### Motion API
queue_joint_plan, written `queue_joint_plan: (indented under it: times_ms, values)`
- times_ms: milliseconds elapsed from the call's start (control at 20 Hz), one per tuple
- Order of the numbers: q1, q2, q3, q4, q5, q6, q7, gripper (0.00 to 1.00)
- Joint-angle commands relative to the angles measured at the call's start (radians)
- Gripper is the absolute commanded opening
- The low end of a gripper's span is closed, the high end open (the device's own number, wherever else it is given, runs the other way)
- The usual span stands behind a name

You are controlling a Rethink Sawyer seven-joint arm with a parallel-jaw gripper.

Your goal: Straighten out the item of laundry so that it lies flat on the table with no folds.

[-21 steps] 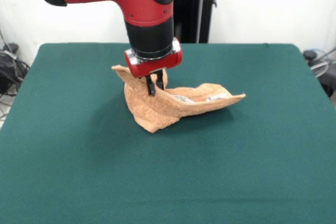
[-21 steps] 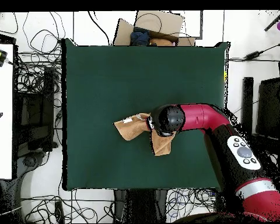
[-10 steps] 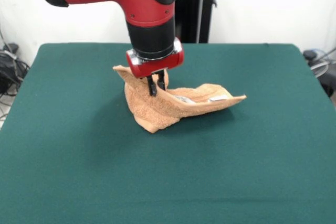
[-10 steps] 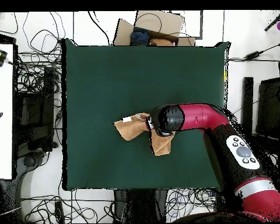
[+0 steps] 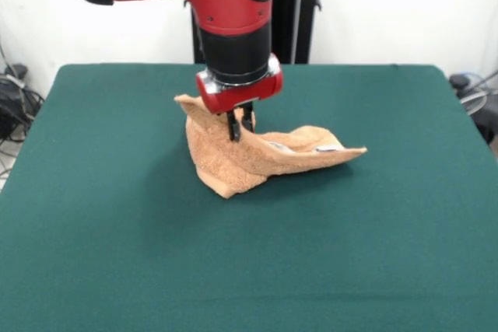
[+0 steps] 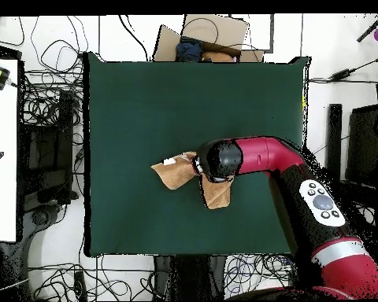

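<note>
Robotics lab, red arm (image 5: 226, 5), floor cables (image 6: 46, 102)

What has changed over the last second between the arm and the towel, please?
The claw, shut on the towel, has carried the pinched fold slightly rightward in the front view, dragging the cloth's long tip with it. The grip, the towel's raised crumpled shape and the table are unchanged.

Hand and towel shift sideways

In the front view the hand (image 5: 240, 124), closed on the raised edge of the towel (image 5: 233, 165), now stands a little further to the right than one second ago, and the red wrist above it moves the same way. The lifted corner of the towel follows, and its long flap reaches slightly further right over the counter (image 5: 117, 231). In the overhead view the arm head and the towel (image 6: 173, 176) sit slightly further left.
</note>
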Motion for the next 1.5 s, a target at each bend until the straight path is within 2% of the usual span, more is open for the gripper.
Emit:
queue_joint_plan:
  times_ms: [50,350,500,650,850,1200,1350,1500]
  values:
    - [0.118,-0.114,-0.051,0.159,0.021,0.011,0.164,0.00]
    - [0.191,-0.200,-0.136,0.314,0.101,-0.077,0.350,0.00]
    - [0.217,-0.222,-0.174,0.365,0.125,-0.131,0.387,0.00]
    - [0.261,-0.249,-0.221,0.380,0.104,-0.190,0.407,0.00]
    - [0.290,-0.256,-0.260,0.404,0.121,-0.246,0.422,0.00]
    - [0.345,-0.269,-0.344,0.495,0.188,-0.349,0.486,0.00]
    - [0.369,-0.262,-0.375,0.480,0.176,-0.396,0.475,0.00]
    - [0.351,-0.206,-0.373,0.412,0.165,-0.425,0.413,0.00]
